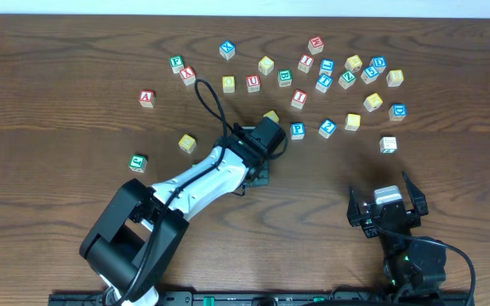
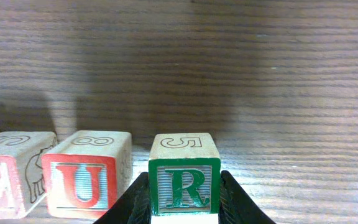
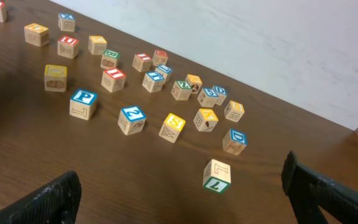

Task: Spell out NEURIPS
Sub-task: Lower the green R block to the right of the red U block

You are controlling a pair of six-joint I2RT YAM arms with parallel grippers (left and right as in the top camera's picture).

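In the left wrist view my left gripper (image 2: 184, 182) is shut on the green R cube (image 2: 184, 179), a black finger against each side. The R is upright, just right of a red U cube (image 2: 87, 182), with a small gap between them. A red E cube (image 2: 4, 186) stands left of the U. Overhead, these cubes are hidden under my left arm (image 1: 219, 170). The blue P cube (image 1: 297, 130) (image 3: 83, 103), a red I cube (image 1: 299, 98) (image 3: 113, 79) and a yellow S cube (image 1: 352, 121) (image 3: 173, 126) lie loose further back. My right gripper (image 1: 385, 197) (image 3: 179, 177) hangs open over bare table.
Several loose letter cubes are scattered across the far half of the table, among them another red U (image 1: 253, 82), a red A (image 1: 146, 98), a yellow cube (image 1: 187, 143) and a green cube (image 1: 138, 161). A green 7 cube (image 3: 217, 175) lies just ahead of my right gripper.
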